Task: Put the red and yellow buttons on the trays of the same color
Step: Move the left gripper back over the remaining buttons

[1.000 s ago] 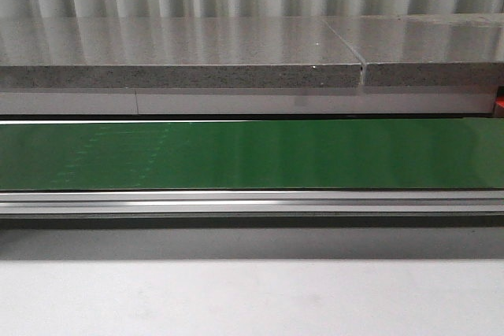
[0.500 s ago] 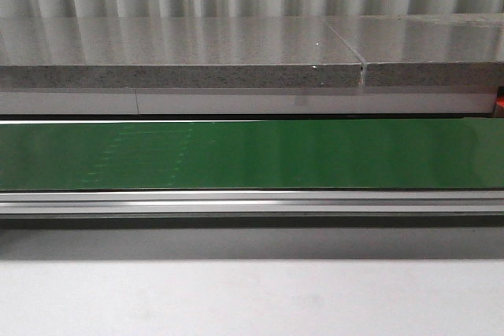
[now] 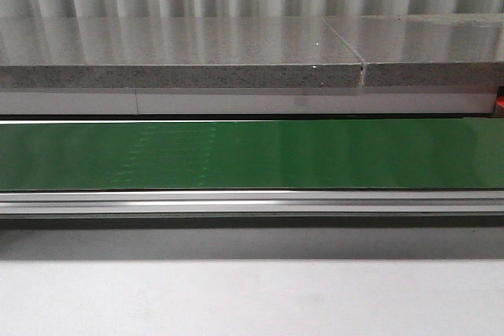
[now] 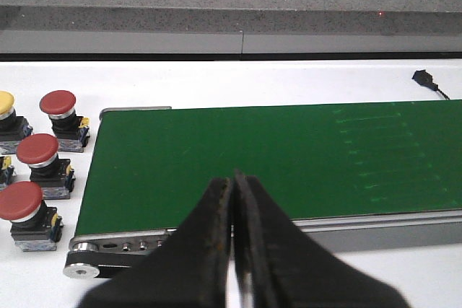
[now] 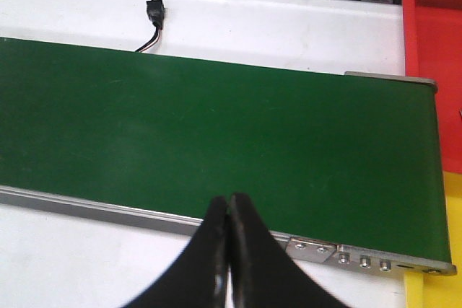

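Front view: the green belt (image 3: 252, 155) carries nothing; only a faint pale weave mark (image 3: 169, 155) on it has drifted rightward over the last second, so the belt seems to be running, with no button on it yet.

Left wrist view: the left pincer (image 4: 233, 200) is pressed together, empty, at the belt's near edge. Three red buttons (image 4: 36, 151) and a yellow button (image 4: 6, 102) wait on the white desk (image 4: 253, 81) beyond the belt's left end.

Right wrist view: the right pincer (image 5: 228, 210) is likewise together. The red tray (image 5: 433, 27) sits past the belt's right end, a yellow tray (image 5: 433, 290) nearer.
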